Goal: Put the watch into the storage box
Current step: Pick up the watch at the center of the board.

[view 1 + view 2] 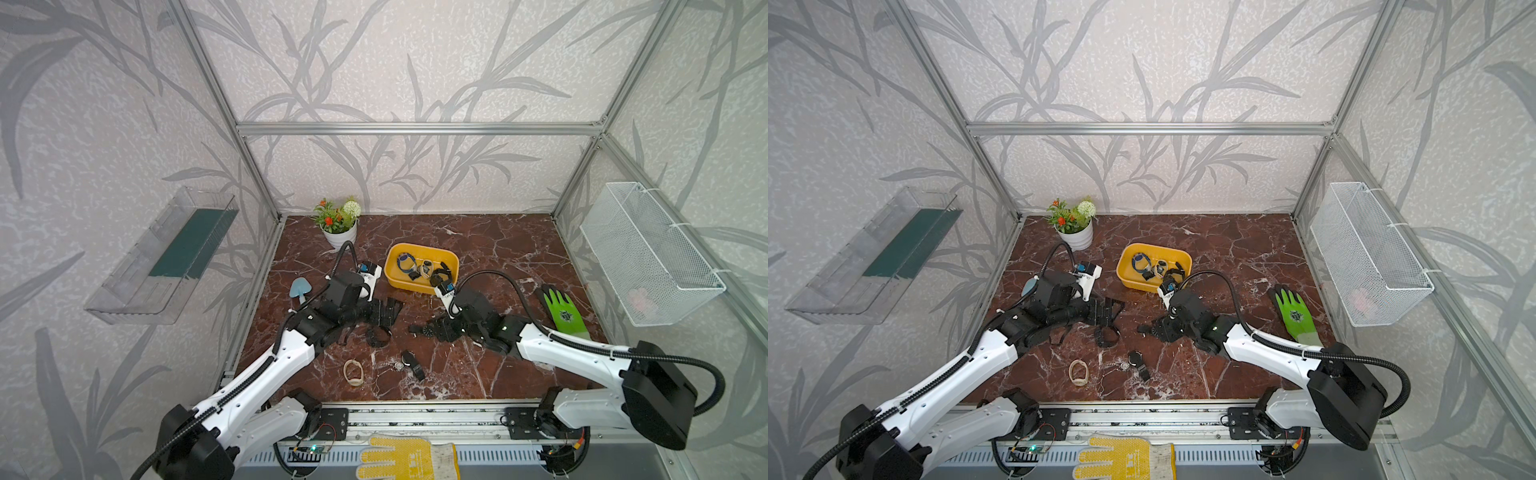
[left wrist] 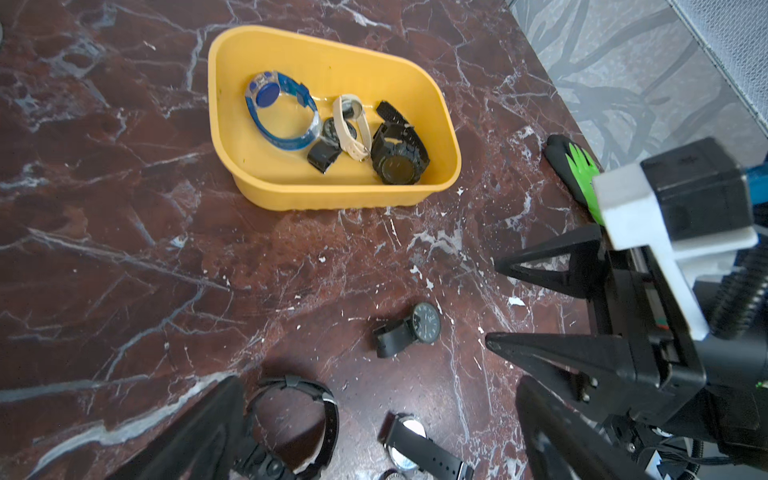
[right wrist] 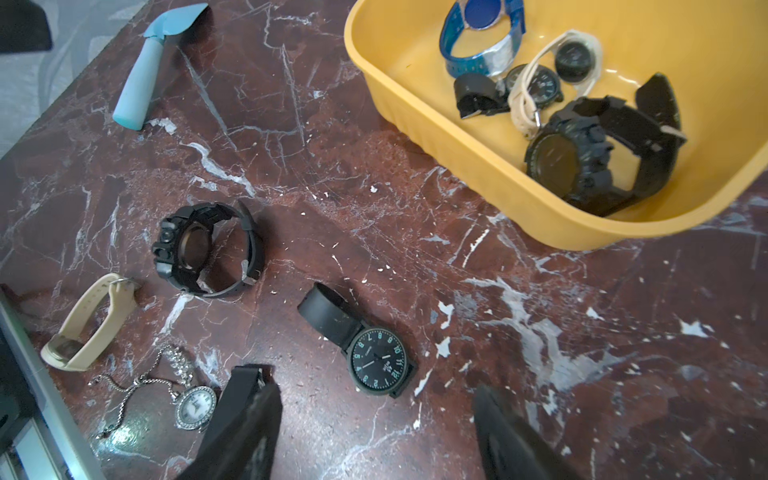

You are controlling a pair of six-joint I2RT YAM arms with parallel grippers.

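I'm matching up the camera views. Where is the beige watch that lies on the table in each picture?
Both top views: the beige watch lies on the table near its front edge.
Left wrist: not in it.
Right wrist: beige watch next to the silver chain watch, far from the box.
Shared landmark: the yellow box.

White arm shells (image 1: 286, 353), black joints (image 1: 660, 399), ribbed black cables (image 1: 492, 273); black triangular fingers (image 2: 561, 353) on left hand (image 1: 392, 311) and right hand (image 2: 492, 301).
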